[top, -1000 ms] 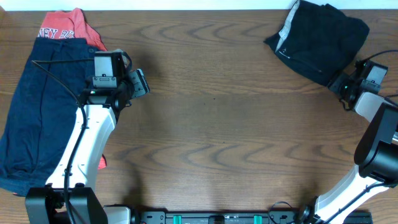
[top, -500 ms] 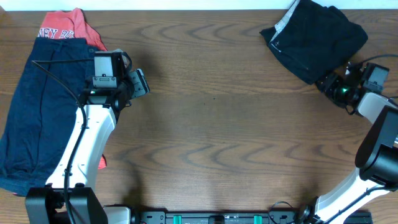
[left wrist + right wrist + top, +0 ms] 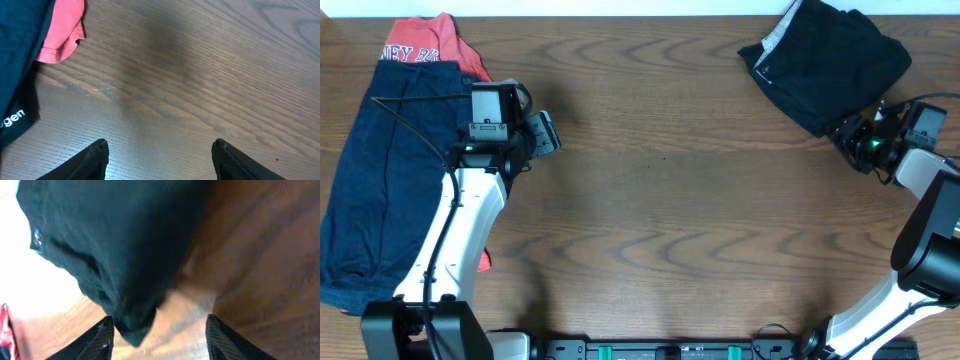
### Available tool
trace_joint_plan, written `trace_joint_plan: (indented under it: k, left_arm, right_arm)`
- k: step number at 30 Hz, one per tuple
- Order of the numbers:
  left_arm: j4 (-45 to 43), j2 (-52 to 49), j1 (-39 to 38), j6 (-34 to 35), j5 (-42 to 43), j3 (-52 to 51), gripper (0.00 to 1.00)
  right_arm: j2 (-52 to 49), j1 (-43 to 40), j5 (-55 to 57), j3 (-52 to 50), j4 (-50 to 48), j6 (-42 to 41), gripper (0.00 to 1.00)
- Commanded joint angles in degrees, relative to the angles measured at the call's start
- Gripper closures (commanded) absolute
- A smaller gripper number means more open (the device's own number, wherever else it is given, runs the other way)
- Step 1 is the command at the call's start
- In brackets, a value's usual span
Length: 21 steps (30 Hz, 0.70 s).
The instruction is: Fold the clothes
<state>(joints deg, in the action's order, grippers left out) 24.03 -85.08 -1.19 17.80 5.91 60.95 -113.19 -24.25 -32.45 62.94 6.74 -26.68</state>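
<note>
At least four garments lie on the brown wooden table (image 3: 670,200), and none looks neatly folded, so most of the task seems left. The plain black fabric garment with a pale grey edge strip (image 3: 835,65) sits bunched at the far right corner. The navy-blue shorts (image 3: 380,170) are spread along the left edge, overlapping the coral-red lettered tee (image 3: 430,45). The right gripper (image 3: 159,330) has its jaws apart at the black garment's near corner, which hangs just beside one finger, unpinched. The left gripper (image 3: 160,150) hovers open over bare wood beside the shorts, holding nothing.
</note>
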Motion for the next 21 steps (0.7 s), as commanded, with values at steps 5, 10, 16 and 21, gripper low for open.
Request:
trace_joint_plan:
  k: [5, 10, 16, 21]
  left_arm:
    - [0.11, -0.55, 0.13, 0.15, -0.59, -0.79, 0.32]
    - [0.11, -0.55, 0.13, 0.15, -0.59, -0.79, 0.32]
    - [-0.37, -0.55, 0.15, 0.15, -0.59, -0.79, 0.31]
    - [-0.96, -0.55, 0.13, 0.15, -0.59, -0.79, 0.32]
  right_arm:
    - [-0.11, 3.50, 4.44, -0.02, -3.13, -3.10, 0.46]
    - [-0.39, 6.05, 8.31, -0.02, -3.34, -3.15, 0.99]
    - [-0.39, 5.35, 12.17, -0.02, -3.37, -2.43, 0.99]
    - [-0.39, 1.66, 14.16, -0.02, -3.15, 0.87, 0.99]
